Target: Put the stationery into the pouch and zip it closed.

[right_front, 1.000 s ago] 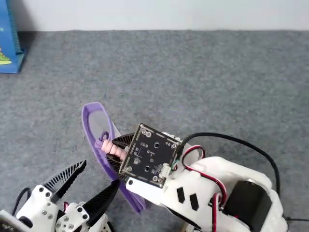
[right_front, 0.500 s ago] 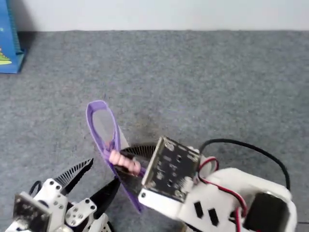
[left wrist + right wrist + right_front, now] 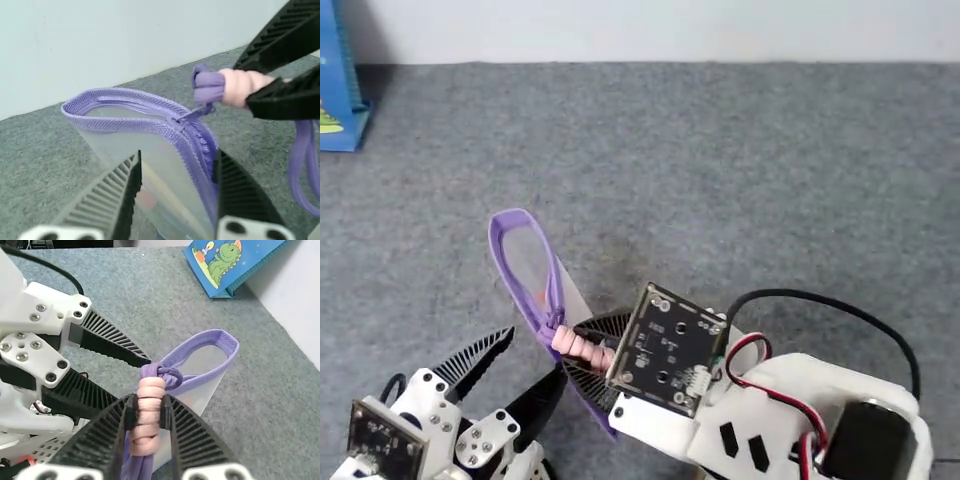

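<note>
So the purple pouch (image 3: 525, 260) is held up in the air over the grey counter (image 3: 770, 160), zip side up. It's pretty much in the middle of everything, so I'll place the rest off it.

The right gripper (image 3: 149, 402) sits just above the pouch's near half. It's clamped on the pink coiled pull (image 3: 149, 412) that hangs off the zip. The pull sits squarely between the two black ribbed jaws, with a knot of purple cord (image 3: 160, 374) just past their tips, towards the pouch's far end.

The left gripper (image 3: 535, 353) is down at the near end of the pouch. Its jaws are spread apart and holding nothing. The tips point at the pouch's side, with one tip right against it or very nearly, I honestly can't tell which.

The zip slider (image 3: 179, 122) is partway along the top. From the slider to the far end the mouth gapes open in a loop, and on the near side of the slider the teeth look joined.

Something orange-pinkish shows through the clear side wall, but it's too blurry to say what it is.

Well away from the pouch's far end, a blue box (image 3: 338, 95) with a cartoon dinosaur leans by the white wall (image 3: 620, 30).
</note>
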Controlling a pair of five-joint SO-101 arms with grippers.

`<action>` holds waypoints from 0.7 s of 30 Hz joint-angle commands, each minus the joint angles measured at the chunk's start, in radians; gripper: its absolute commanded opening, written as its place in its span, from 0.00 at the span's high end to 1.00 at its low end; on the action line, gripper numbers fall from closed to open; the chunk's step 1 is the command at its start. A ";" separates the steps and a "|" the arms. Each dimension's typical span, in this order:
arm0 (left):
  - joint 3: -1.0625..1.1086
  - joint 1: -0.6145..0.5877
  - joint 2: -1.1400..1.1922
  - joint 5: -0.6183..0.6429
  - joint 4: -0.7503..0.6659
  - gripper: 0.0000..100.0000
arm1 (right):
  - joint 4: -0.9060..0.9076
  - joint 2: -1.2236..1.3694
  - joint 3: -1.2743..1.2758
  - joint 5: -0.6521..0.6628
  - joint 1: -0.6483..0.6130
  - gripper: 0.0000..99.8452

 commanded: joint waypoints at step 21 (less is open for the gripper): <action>0.021 -0.009 0.003 -0.224 -0.017 0.95 | 0.061 -0.093 0.002 -0.014 -0.002 0.99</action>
